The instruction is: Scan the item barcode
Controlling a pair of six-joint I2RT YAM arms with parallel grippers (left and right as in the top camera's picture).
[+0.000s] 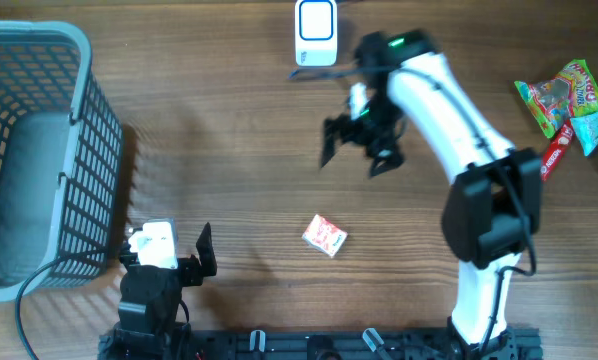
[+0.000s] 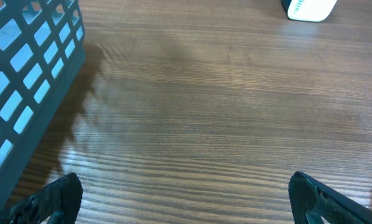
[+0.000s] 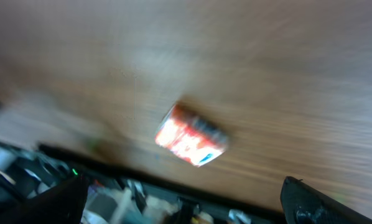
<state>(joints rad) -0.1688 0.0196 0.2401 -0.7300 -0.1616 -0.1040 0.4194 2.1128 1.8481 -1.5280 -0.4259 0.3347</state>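
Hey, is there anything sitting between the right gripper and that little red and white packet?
Nothing visible does. Only bare table lies between the open right gripper and the red-and-white packet, and the right wrist view shows nothing over it. From packet to white scanner, only that gripper hangs above.

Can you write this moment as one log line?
right hand open, empty; left hand open, empty; packet lying on table; scanner standing apart

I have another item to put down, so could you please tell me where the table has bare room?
The widest bare wood lies between the basket and the packet, up to the scanner. Another patch lies on the robot's side of the snacks, right of the right arm. It is crowded by the snacks and the right arm.
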